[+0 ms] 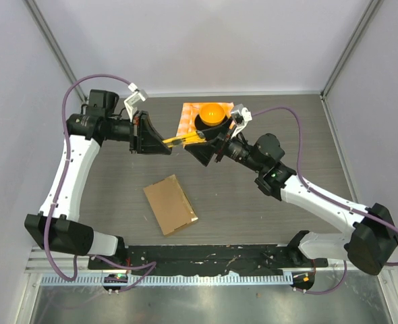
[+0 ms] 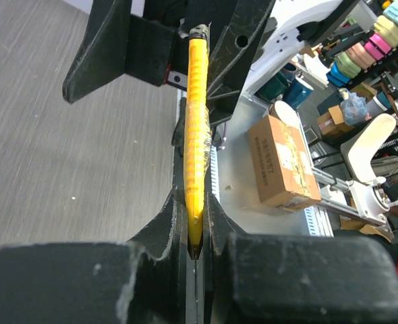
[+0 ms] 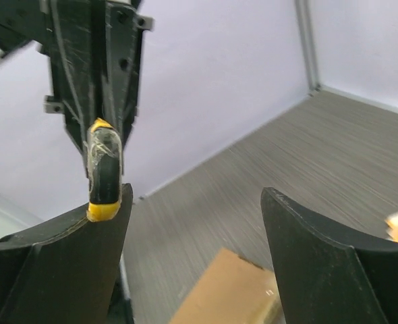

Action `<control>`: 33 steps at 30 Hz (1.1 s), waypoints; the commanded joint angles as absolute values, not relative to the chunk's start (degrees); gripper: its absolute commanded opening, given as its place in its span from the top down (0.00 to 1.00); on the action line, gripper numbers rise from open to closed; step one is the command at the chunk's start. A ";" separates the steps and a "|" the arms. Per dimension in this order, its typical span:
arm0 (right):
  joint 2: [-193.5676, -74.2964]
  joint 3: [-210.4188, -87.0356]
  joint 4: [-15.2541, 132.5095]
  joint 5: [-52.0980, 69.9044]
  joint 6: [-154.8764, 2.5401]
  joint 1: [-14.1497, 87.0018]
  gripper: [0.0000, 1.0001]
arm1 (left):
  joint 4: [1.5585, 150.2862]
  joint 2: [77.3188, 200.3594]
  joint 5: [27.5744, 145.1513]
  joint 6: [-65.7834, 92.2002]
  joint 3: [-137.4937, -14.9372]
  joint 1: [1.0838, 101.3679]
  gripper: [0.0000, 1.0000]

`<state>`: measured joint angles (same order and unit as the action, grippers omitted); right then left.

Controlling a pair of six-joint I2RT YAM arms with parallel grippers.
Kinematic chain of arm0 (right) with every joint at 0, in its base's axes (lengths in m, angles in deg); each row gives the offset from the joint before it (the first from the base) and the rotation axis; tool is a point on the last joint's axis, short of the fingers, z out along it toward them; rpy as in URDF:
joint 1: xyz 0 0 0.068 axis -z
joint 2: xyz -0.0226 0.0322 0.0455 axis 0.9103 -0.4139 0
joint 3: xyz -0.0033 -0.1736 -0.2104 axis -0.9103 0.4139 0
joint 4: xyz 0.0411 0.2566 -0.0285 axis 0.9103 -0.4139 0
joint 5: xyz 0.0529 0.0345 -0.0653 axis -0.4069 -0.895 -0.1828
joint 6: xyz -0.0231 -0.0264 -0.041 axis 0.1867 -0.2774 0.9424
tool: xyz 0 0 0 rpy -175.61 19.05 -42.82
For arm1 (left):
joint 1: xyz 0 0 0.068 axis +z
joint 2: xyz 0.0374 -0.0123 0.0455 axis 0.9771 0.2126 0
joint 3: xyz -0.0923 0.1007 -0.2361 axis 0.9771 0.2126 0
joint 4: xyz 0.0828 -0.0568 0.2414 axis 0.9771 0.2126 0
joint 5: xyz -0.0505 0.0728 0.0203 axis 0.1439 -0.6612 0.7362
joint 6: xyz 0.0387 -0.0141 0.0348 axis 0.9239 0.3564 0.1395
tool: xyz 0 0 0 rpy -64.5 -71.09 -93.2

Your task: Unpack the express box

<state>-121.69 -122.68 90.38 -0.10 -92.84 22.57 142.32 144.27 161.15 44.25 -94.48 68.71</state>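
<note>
The express box (image 1: 171,204), a flat brown cardboard mailer, lies closed on the table in front of the arms; its corner also shows in the right wrist view (image 3: 233,290). My left gripper (image 1: 162,143) is shut on a yellow utility knife (image 1: 183,139) and holds it in the air, pointing right. The left wrist view shows the knife (image 2: 197,128) clamped between the fingers of my left gripper (image 2: 196,199). My right gripper (image 1: 199,147) is open around the knife's far end. In the right wrist view the knife's end (image 3: 104,175) rests against the left finger of my right gripper (image 3: 195,199).
An orange-checkered cloth (image 1: 189,113) lies at the back centre with an orange bowl on it. Enclosure walls stand on three sides. Beyond the table's near edge, a small cardboard carton (image 2: 280,162) and shelves show.
</note>
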 commanded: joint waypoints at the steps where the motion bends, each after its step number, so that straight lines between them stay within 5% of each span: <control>1: -124.48 -124.94 110.18 -7.36 -100.81 22.75 0.18 | 132.43 142.44 165.38 33.14 -92.47 67.97 1.00; 13: -126.93 -125.21 113.80 -8.68 -103.36 22.75 0.25 | 127.43 142.80 161.95 32.08 -89.30 67.88 1.00; 20: -131.33 -127.85 114.51 -11.49 -106.53 22.66 0.54 | 125.49 142.36 161.60 30.68 -88.77 67.88 1.00; 28: -132.39 -129.96 112.57 -12.02 -106.18 21.96 0.58 | 124.70 142.27 161.33 30.24 -87.81 67.88 1.00; 33: -133.44 -130.66 112.40 -11.58 -105.92 21.35 0.74 | 124.52 142.10 160.98 30.32 -87.19 67.44 1.00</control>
